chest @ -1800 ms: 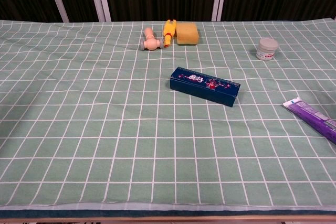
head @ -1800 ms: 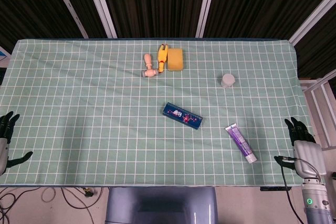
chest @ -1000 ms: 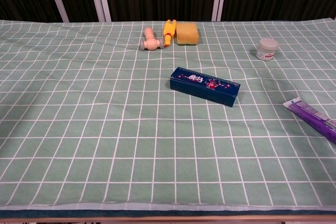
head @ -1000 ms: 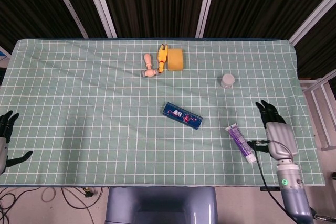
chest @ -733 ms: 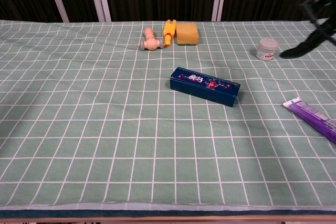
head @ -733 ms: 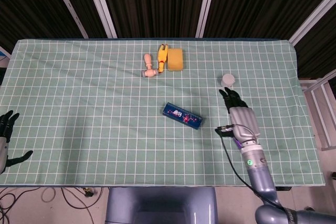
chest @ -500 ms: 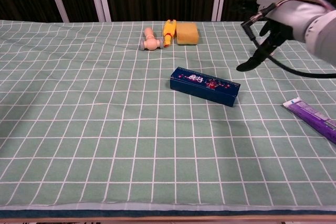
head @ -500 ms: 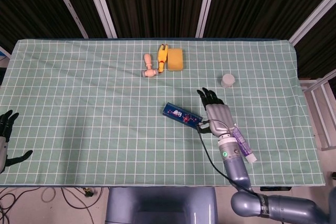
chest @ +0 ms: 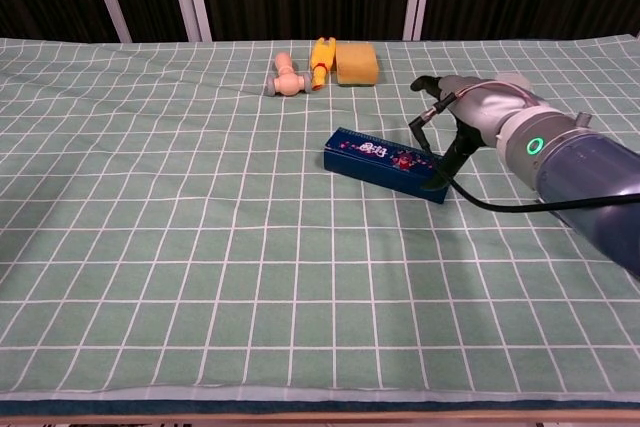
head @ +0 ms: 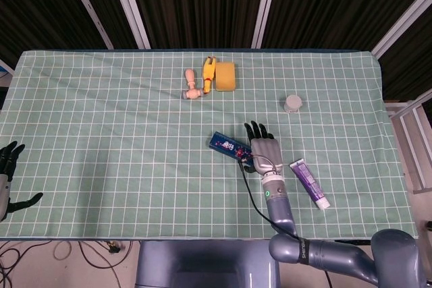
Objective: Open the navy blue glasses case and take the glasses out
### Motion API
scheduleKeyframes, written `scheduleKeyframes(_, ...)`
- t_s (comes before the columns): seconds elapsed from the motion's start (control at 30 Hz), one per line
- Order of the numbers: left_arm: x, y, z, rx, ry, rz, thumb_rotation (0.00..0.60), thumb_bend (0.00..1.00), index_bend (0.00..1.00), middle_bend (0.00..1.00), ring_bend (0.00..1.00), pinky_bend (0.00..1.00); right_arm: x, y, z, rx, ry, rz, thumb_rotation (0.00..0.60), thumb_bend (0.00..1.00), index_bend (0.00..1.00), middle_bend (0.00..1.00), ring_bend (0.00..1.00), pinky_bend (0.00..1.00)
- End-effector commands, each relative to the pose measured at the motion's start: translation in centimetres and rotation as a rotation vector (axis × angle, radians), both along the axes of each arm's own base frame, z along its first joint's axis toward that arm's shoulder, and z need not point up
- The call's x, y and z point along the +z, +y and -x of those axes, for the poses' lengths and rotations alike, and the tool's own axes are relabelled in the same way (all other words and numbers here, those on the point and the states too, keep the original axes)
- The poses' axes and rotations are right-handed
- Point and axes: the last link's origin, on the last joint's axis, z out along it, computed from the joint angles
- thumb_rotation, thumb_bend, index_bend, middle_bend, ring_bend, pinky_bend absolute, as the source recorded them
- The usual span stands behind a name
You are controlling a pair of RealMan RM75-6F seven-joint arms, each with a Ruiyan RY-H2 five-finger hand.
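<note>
The navy blue glasses case (head: 225,144) lies closed and slanted at the middle of the green checked cloth, and in the chest view the case (chest: 383,160) shows its decorated lid. My right hand (head: 264,148) hovers over the case's right end with fingers spread, holding nothing. From the chest view, the right hand (chest: 476,107) has its thumb pointing down at that end; contact is unclear. My left hand (head: 7,170) hovers over the table's left edge area, fingers apart. The glasses are hidden inside the case.
A purple toothpaste tube (head: 310,183) lies right of my right hand. A small white jar (head: 293,103) stands behind it. At the back are a yellow sponge (head: 226,76), a yellow toy (head: 208,75) and a peach wooden toy (head: 192,85).
My right arm has swept in from the table's right edge, leftward over the toothpaste tube, to the case's right end. The case and my left hand have not moved.
</note>
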Motion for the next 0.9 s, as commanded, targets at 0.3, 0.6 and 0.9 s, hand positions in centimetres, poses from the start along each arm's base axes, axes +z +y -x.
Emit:
scheduleKeyframes(0.3,0.0,0.0,0.0,0.001,-0.007,-0.002,0.6,0.0,0.0,0.0,0.0,0.0,-0.7,-1.2,0.3,0.001,0.031,0.02,0.6,0.01,0.0,0.0,0.0,0.23)
scheduleKeyframes(0.6,0.0,0.0,-0.1,0.003,-0.014,0.0,0.6,0.0,0.0,0.0,0.0,0.0,-0.1,-2.5,1.8,-0.041,0.071,0.041,0.6,0.02,0.0,0.0,0.0,0.23)
scheduleKeyframes(0.9,0.0,0.0,-0.1,0.006,-0.02,0.003,0.6,0.0,0.0,0.0,0.0,0.0,0.0,-2.0,0.8,-0.011,0.02,0.017,0.6,0.14,0.01,0.0,0.0,0.23)
